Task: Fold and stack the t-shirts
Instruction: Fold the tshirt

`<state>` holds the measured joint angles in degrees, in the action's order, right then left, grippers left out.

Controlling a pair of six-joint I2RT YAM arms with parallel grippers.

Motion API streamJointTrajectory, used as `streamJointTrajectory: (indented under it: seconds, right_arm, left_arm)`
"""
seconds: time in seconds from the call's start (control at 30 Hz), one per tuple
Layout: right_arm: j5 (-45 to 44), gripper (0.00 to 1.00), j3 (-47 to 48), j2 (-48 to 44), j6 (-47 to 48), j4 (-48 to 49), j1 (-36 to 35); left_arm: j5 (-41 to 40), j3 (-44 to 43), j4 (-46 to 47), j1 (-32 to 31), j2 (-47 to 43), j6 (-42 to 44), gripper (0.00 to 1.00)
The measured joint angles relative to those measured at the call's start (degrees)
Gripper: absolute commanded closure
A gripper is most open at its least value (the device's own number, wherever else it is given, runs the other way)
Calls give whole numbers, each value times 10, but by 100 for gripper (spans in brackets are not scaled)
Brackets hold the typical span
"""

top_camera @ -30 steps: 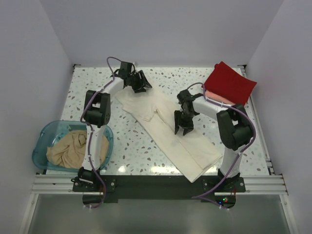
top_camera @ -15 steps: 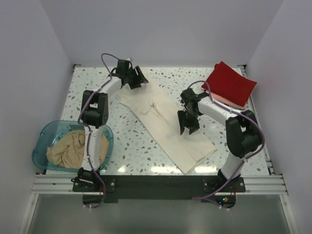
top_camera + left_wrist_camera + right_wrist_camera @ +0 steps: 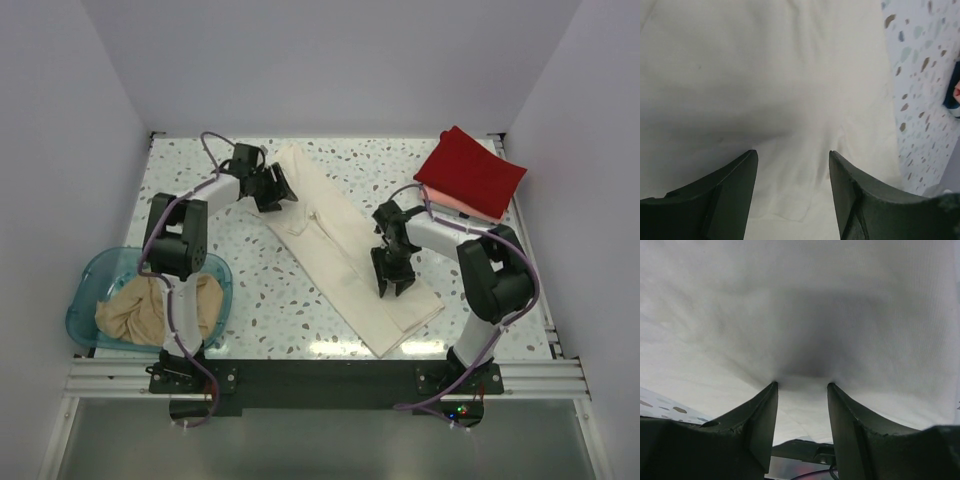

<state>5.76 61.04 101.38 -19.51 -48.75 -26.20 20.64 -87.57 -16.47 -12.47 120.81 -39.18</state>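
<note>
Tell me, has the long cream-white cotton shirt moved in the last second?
Yes. The cream-white shirt slid toward the far edge of the speckled table, away from the blue plastic tub.

No text could be read anywhere. There were no labels, brands, numbers or signs to make out.
</note>
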Motion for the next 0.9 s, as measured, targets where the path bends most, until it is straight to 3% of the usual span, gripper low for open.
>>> streamJointTrajectory:
  seconds: [0.33, 0.53, 0.9]
  right_arm:
    - [61, 53, -28, -7, -63, 17, -31]
    - [118, 53, -25, 10, -132, 35, -110]
    - [192, 52, 67, 96, -232, 58, -175]
  left_arm:
    - [23, 27, 25, 2, 21, 13, 36]
    - [40, -57, 27, 0, 80, 25, 36]
    - [80, -197, 64, -7, 184, 28, 36]
